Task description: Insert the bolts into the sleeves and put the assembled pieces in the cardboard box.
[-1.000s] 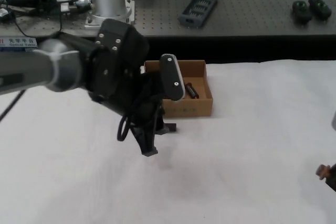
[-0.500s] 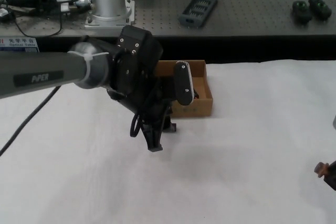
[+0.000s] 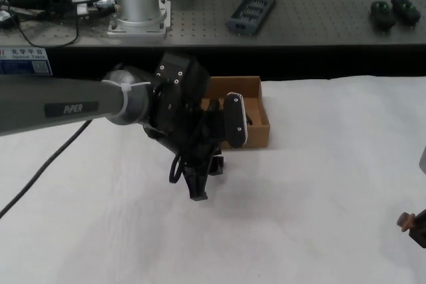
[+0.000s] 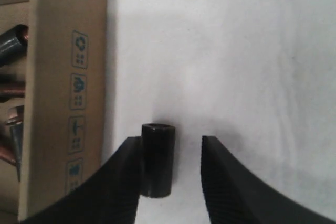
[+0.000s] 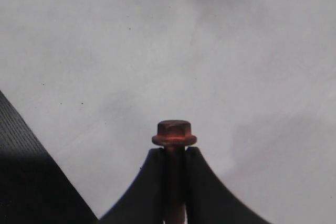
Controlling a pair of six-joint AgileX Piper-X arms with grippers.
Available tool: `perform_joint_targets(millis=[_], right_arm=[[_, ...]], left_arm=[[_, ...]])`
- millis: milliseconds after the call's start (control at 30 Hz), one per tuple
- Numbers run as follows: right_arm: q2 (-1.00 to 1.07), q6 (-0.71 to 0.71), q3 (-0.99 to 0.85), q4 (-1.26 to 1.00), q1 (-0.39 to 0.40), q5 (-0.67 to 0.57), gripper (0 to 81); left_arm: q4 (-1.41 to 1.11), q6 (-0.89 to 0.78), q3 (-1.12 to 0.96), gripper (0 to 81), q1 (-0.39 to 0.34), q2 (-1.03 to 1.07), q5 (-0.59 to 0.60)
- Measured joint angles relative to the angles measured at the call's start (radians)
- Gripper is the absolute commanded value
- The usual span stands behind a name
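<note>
We see the left gripper [image 4: 170, 141] spread around the black sleeve [image 4: 157, 161] on white cloth [image 4: 236, 51], just beside the cardboard box [image 4: 52, 103] (blue symbols on its wall), axis along the fingers. The right gripper [image 5: 174, 151] pinches a bolt [image 5: 174, 132], head outward.

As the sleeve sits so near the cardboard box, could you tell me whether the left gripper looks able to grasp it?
Probably yes: the left gripper is open with the black sleeve between its fingers, against one of them, and the cardboard box stands outside that finger.
</note>
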Motion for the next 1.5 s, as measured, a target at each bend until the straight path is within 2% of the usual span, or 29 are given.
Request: perform_joint_targets(millis=[300,667,833,1100,1200,1333,1500], right_arm=[[0.0,0.0,0.0,-0.001,-0.003,0.0,2.7],[0.0,0.0,0.018,-0.003,-0.026,-0.003,2.7],[0.0,0.0,0.018,-0.003,-0.035,-0.003,2.7],[0.0,0.0,0.018,-0.003,-0.035,-0.003,2.7],[0.0,0.0,0.018,-0.005,-0.035,-0.003,2.7],[0.0,0.0,0.018,-0.034,-0.035,-0.003,2.7],[0.002,0.041,0.018,-0.083,-0.035,-0.018,2.7]], left_arm=[[-0.017,0.0,-0.007,26.6,0.0,0.023,0.0],[-0.02,-0.002,-0.018,10.4,0.0,0.043,0.002],[-0.02,-0.002,-0.032,0.5,-0.007,0.043,-0.125],[0.029,-0.017,-0.043,0.6,-0.017,0.024,-0.203],[0.095,-0.11,-0.043,0.6,-0.041,-0.059,-0.206],[0.198,-0.329,-0.05,0.6,-0.063,-0.222,-0.101],[0.249,-0.447,-0.028,0.6,-0.063,-0.347,0.002]])
